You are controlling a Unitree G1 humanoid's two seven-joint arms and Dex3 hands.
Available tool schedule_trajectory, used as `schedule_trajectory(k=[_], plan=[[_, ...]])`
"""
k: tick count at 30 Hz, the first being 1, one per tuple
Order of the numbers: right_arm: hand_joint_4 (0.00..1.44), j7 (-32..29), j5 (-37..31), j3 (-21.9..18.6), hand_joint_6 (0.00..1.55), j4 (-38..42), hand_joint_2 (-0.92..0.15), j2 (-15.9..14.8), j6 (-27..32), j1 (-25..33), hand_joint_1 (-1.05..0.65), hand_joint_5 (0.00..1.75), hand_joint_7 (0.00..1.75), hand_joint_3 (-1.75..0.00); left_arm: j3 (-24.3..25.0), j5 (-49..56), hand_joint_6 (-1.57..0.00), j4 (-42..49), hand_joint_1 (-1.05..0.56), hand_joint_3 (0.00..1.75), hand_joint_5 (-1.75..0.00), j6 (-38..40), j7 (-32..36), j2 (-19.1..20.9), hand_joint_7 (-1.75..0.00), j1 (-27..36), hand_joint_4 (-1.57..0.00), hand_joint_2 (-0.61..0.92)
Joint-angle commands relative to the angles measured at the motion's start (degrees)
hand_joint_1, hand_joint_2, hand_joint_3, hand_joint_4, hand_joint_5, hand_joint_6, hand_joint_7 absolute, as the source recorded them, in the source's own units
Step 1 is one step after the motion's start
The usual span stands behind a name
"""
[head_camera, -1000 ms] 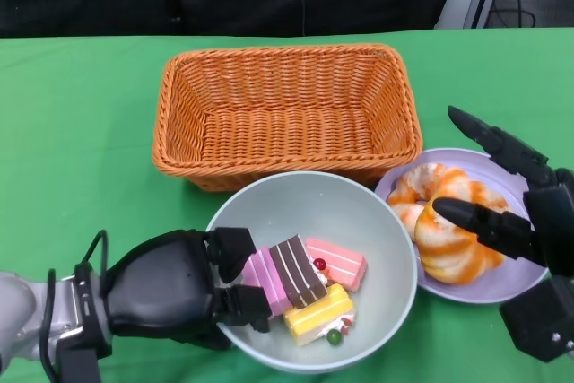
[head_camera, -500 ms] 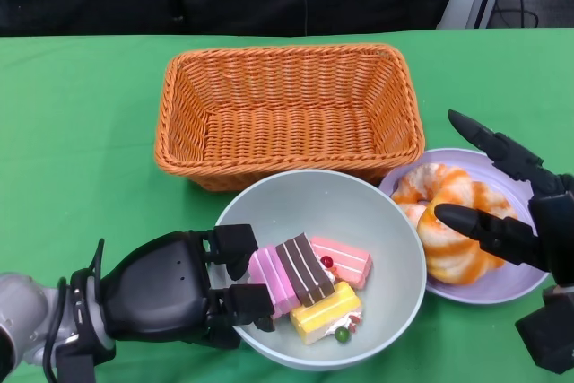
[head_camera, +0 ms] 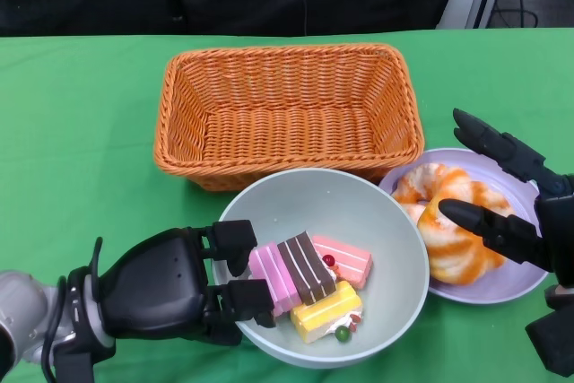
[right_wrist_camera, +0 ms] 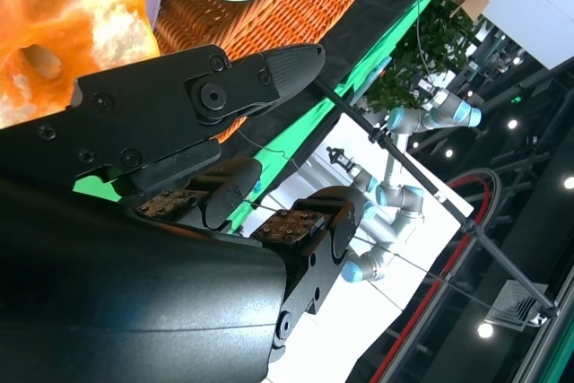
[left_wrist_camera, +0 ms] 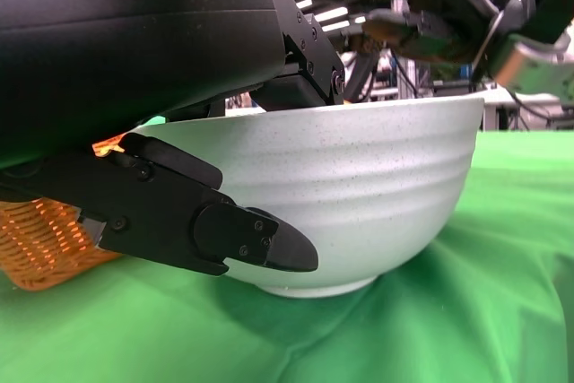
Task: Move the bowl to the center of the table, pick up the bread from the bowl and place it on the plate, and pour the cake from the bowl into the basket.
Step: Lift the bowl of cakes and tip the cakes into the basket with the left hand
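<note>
Two hands showing; the left hand (head_camera: 170, 289) is gripping the near-left rim of the bowl (head_camera: 359, 204), cakes (head_camera: 305, 280) inside; the basket (head_camera: 287, 114) is sitting just beyond it; right hand (head_camera: 520, 221) is hovering wide over the bread (head_camera: 448, 239).

the green-clothed table (head_camera: 81, 132) carries a wicker basket (head_camera: 287, 114), bowl (head_camera: 377, 221) and plate (head_camera: 502, 284).
</note>
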Motion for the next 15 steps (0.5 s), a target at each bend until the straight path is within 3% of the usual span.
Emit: schedule_trajectory(k=[1,7,10,15], plan=[[0.93,-0.84,0.19,-1.09,0.59,0.6,-0.92,-0.47,-0.46,-0.88,-0.44,0.11,0.05,-0.04,0.01,-0.91,-0.53,0.95,-0.28,0.13,-1.75,-1.01,3.18,0.26,-1.19,-1.43,-0.35,0.92],[0.91,-0.43,0.42,-1.36,0.59,1.27,-0.92,-0.4,-0.07,-0.96,-0.47,0.11,0.04,-0.02,0.09,-1.16,-0.46,2.83,-0.24,0.18,-1.75,-3.35,8.79,-0.08,-1.28,-2.13,-0.34,0.92],[0.9,-0.42,0.61,-1.54,0.58,1.61,-0.92,-0.28,-0.13,-1.05,-0.48,0.1,0.03,-0.01,-0.24,-0.86,-0.34,3.96,-0.22,0.25,-1.75,-4.53,10.78,-0.01,-1.44,-2.61,-0.33,0.92],[0.9,-0.96,0.37,-1.87,0.58,2.29,-0.92,-0.16,-0.57,-1.24,-0.47,0.1,0.02,0.0,-0.94,-0.24,-0.34,5.17,-0.2,0.24,-1.75,-5.19,13.44,0.12,-1.43,-3.12,-0.34,0.92]])
